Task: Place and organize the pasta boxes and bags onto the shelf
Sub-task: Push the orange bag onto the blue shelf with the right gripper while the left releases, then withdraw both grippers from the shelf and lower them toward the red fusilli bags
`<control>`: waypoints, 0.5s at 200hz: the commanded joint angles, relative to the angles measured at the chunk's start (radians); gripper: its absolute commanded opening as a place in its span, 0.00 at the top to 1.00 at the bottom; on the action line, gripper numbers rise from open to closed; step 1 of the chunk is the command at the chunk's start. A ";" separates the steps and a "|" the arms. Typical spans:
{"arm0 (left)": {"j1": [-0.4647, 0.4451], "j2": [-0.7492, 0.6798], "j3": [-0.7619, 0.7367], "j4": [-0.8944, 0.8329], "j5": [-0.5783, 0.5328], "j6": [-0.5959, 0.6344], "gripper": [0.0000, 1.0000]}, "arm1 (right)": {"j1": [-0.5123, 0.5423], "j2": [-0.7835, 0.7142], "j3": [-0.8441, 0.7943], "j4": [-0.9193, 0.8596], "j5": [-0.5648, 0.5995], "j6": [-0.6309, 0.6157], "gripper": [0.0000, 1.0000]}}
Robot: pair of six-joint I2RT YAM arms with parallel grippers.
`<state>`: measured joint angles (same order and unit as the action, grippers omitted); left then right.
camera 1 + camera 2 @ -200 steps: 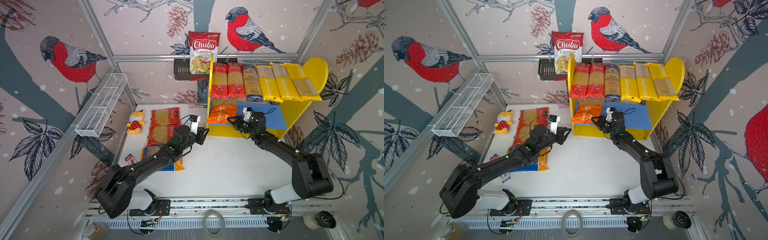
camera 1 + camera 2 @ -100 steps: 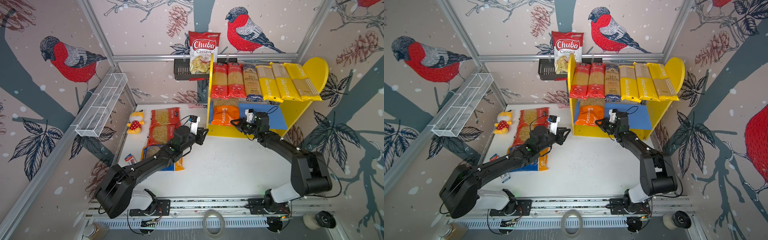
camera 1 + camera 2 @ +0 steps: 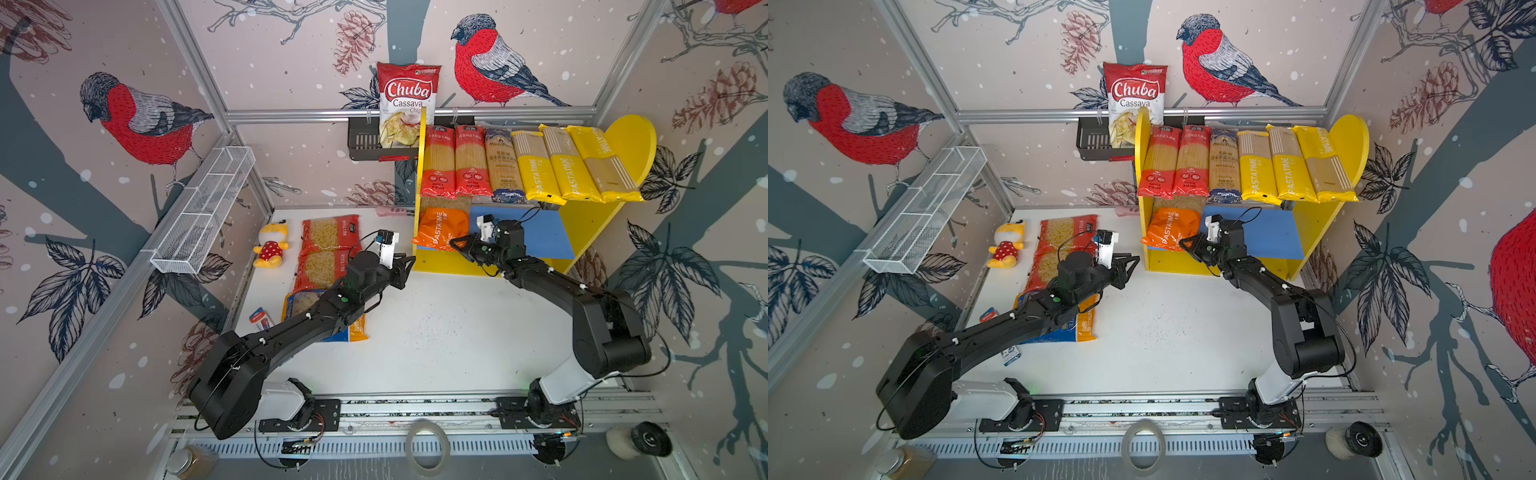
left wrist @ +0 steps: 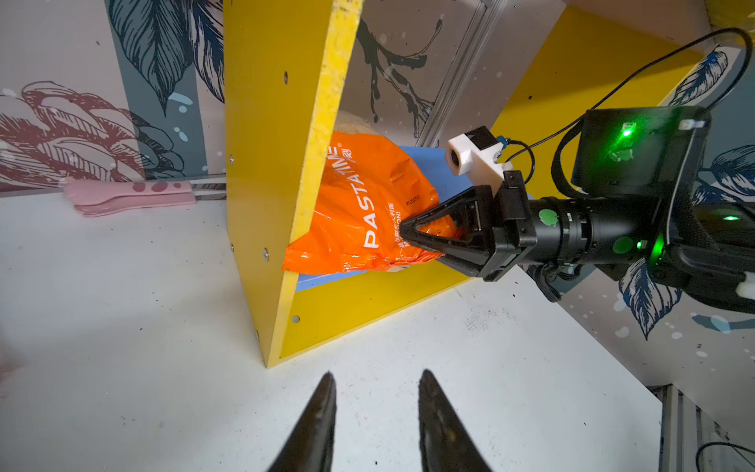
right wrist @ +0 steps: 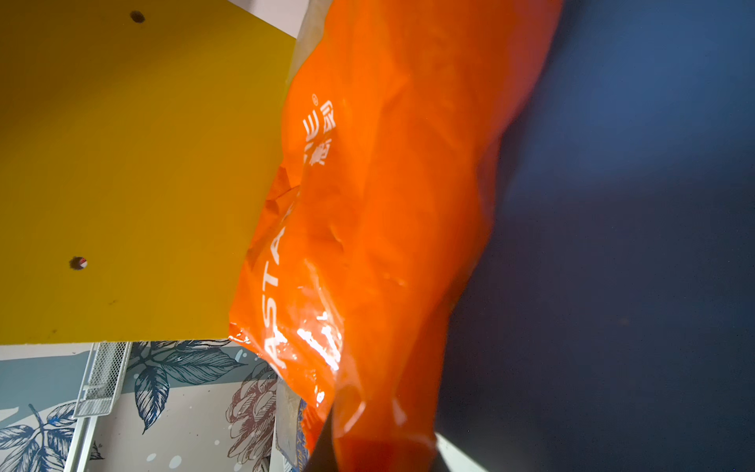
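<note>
So the orange macaroni bag (image 3: pixel 440 227) is about where I want it. It's on the blue lower board (image 3: pixel 540 235) of the shelf (image 3: pixel 1183 264), tucked up against the yellow side panel (image 4: pixel 282 143). Its near end pokes out a bit past the board's front edge. My right pincer (image 4: pixel 402 236) is clamped on the crinkly near end of that bag, and the right wrist view has orange plastic all down the middle. I'd say this one is at the let-go stage, maybe after a nudge further in.

Up top, six long spaghetti packs (image 3: pixel 536 170) lie side by side across the upper board: two red, one dark blue, three yellow. That row looks done to me.

What's left is on the table (image 3: pixel 436 332): two red macaroni bags (image 3: pixel 330 235) lying end to end, plus a blue-yellow bag (image 3: pixel 355 328) half hidden under my left arm. My left pincer (image 4: pixel 376 374) hangs just in front of the shelf's corner, jaws apart, nothing in it. By my count that's seven of ten shelved and three to go. There's plenty of bare blue board beside the orange one for them.
</note>
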<state>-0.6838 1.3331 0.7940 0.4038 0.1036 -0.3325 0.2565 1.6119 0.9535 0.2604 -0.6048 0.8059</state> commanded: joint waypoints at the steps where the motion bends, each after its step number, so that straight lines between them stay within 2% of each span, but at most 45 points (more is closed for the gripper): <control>1: -0.002 -0.008 -0.001 0.010 -0.014 0.020 0.66 | -0.014 -0.029 -0.014 -0.062 -0.058 -0.063 0.91; 34: -0.002 0.004 -0.001 0.025 -0.009 0.017 0.66 | -0.066 -0.062 0.008 -0.167 -0.074 -0.146 0.91; 100: -0.002 0.002 0.000 0.017 -0.020 0.016 0.65 | -0.039 0.008 0.058 -0.120 -0.075 -0.107 0.86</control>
<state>-0.6838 1.3468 0.7944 0.4046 0.1013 -0.3317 0.2039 1.6066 1.0000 0.1268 -0.6758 0.7036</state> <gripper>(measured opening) 0.344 0.164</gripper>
